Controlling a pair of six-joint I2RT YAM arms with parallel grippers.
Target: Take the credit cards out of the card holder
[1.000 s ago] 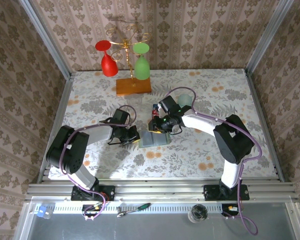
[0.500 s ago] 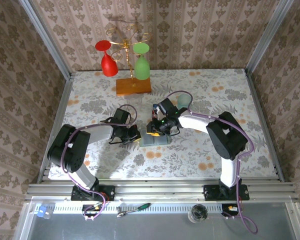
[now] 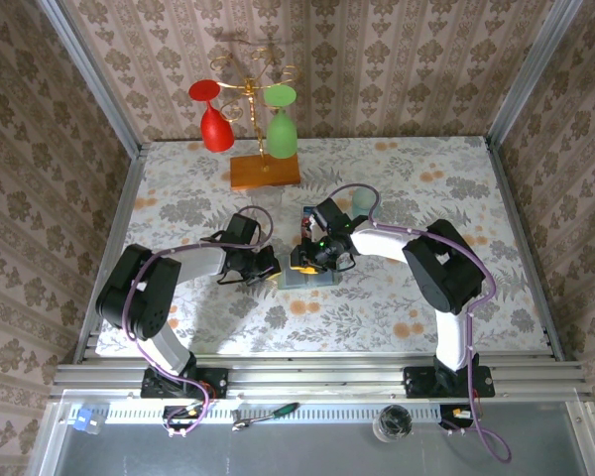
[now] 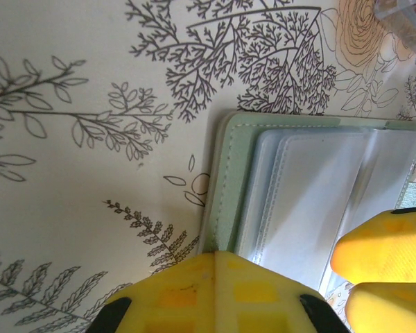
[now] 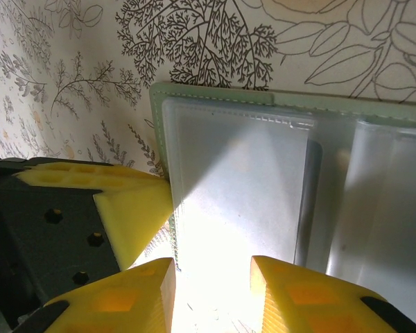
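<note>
Lying open on the floral table [image 3: 426, 188], the card holder [image 4: 312, 180] sits mid-table between the two arms, pale inside facing up. Right gripper [image 5: 211, 274]: fingers parted, tips over the clear sleeve of the panel nearest the left gripper [image 4: 215, 274]. Left gripper: tip touching the holder's outer edge; fingers closed.

A floral tablecloth [image 3: 426, 188] covers the table. Near its eleven o'clock edge, an orange-brown wooden slab [image 3: 265, 172] carries a gold rack [image 3: 250, 84]. A red glass [image 3: 214, 124] hangs upside down at the rack's nine o'clock and a green glass [image 3: 282, 127] at its three o'clock.
</note>
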